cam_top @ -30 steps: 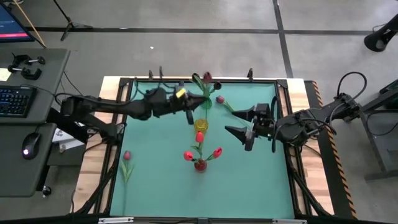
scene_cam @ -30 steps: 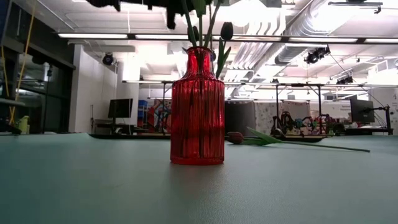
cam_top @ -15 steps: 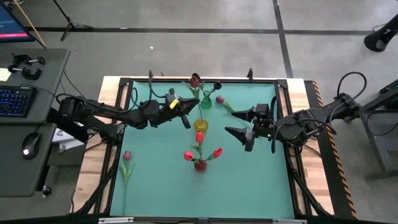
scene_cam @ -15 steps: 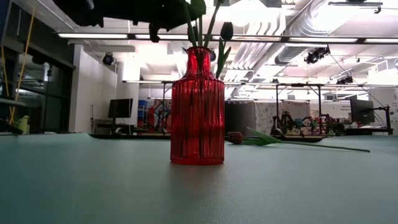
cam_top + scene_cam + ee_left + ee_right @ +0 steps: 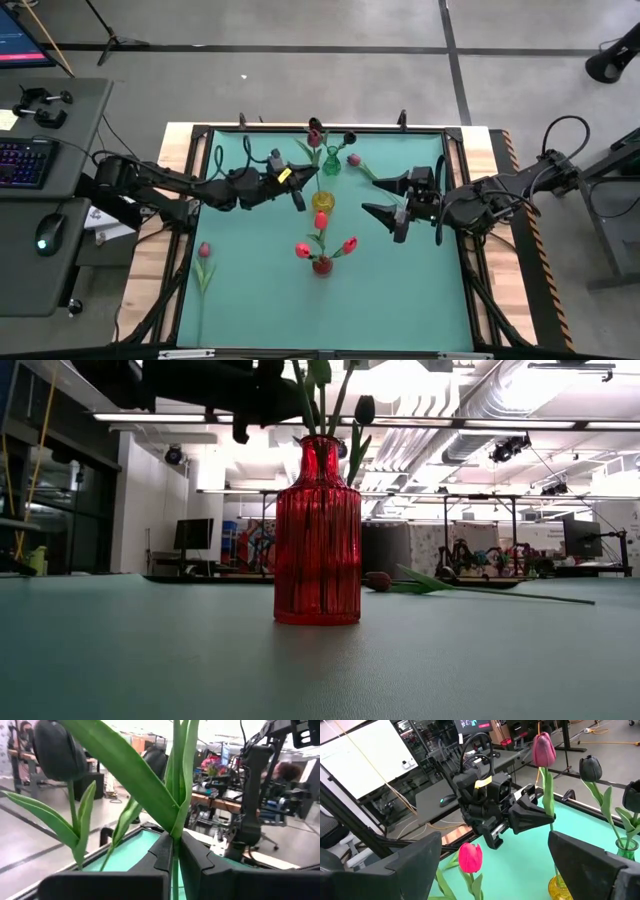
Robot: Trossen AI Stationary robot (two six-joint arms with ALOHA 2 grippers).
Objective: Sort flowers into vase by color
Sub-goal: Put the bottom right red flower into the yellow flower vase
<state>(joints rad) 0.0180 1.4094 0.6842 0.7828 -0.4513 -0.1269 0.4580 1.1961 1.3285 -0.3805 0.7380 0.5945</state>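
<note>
Clock reference: read on the high view, 12 o'clock is the far edge of the green mat (image 5: 250, 300) and the centre is the yellow vase (image 5: 322, 201).

My left gripper (image 5: 297, 186): just at 10 o'clock of the yellow vase, fingers pressed together on the thin green stem of one tulip. My left wrist view shows the stem (image 5: 174, 851) pinched between both dark pads.

Held tulip (image 5: 543, 750): deep pink head. It stands upright above my left fingers, at about 12 o'clock from the yellow vase and close beside the green vase (image 5: 331, 161). I cannot tell whether its stem foot hangs over either vase mouth.

My right gripper (image 5: 371, 196): at 3 o'clock of the yellow vase, a little apart from it. The fingers are spread wide, carry nothing and point toward 9 o'clock.

Green vase: at 12 o'clock near the far edge, with black tulips (image 5: 349, 137) standing in it.

Red vase (image 5: 317, 530): at 6 o'clock from the yellow vase, upright, with bright red tulips (image 5: 303, 250) standing in it.

Loose pink tulip (image 5: 353, 159): lying flat on the mat at 1 o'clock, just beside the green vase and between it and my right gripper.

Second loose pink tulip (image 5: 204, 251): lying at 8 o'clock by the mat's left edge, well apart from all three vases and both grippers.
</note>
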